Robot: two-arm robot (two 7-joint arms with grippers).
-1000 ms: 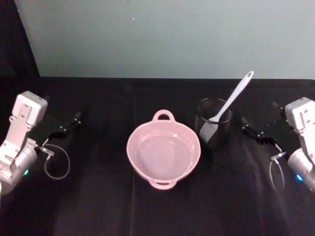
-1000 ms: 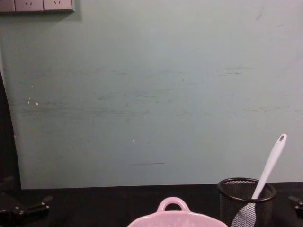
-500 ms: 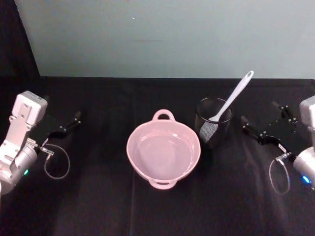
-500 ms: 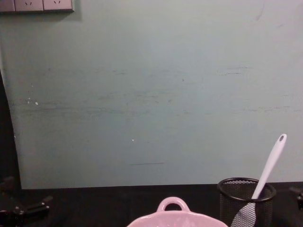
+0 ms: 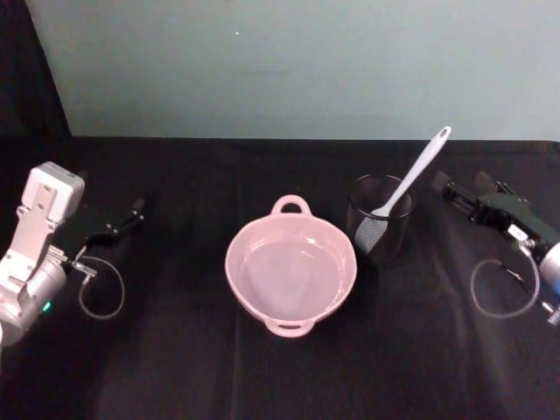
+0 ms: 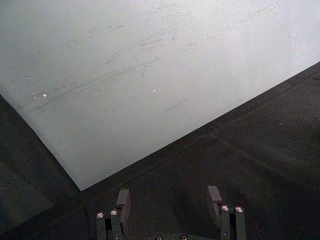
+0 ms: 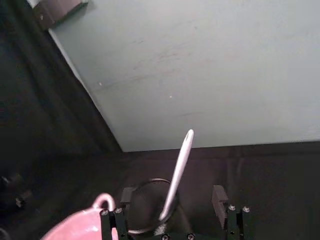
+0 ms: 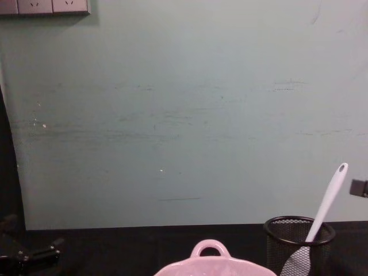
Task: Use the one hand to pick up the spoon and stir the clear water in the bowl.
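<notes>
The white spoon point(image 5: 418, 171) stands tilted in a black wire-mesh cup point(image 5: 381, 229), handle up and to the right, blade down inside the mesh. Left of the cup sits the pale pink bowl point(image 5: 290, 273), with a faint ring on its glossy inside. My right gripper point(image 5: 460, 186) is open and raised to the right of the spoon's handle, apart from it. In the right wrist view the spoon point(image 7: 177, 175) lines up between the fingers point(image 7: 218, 196), farther off. In the chest view a right fingertip point(image 8: 359, 188) hangs just right of the spoon's tip point(image 8: 341, 170). My left gripper point(image 5: 125, 219) rests open at the far left.
A black cloth point(image 5: 175, 350) covers the table, against a pale green wall point(image 5: 289, 61). Grey cable loops lie by each arm point(image 5: 101, 297) point(image 5: 503, 293). The cup stands close against the bowl's right side.
My right gripper has risen and swung up toward the spoon's handle, now pointing at it from the right. The left arm, bowl, cup and spoon have stayed put.
</notes>
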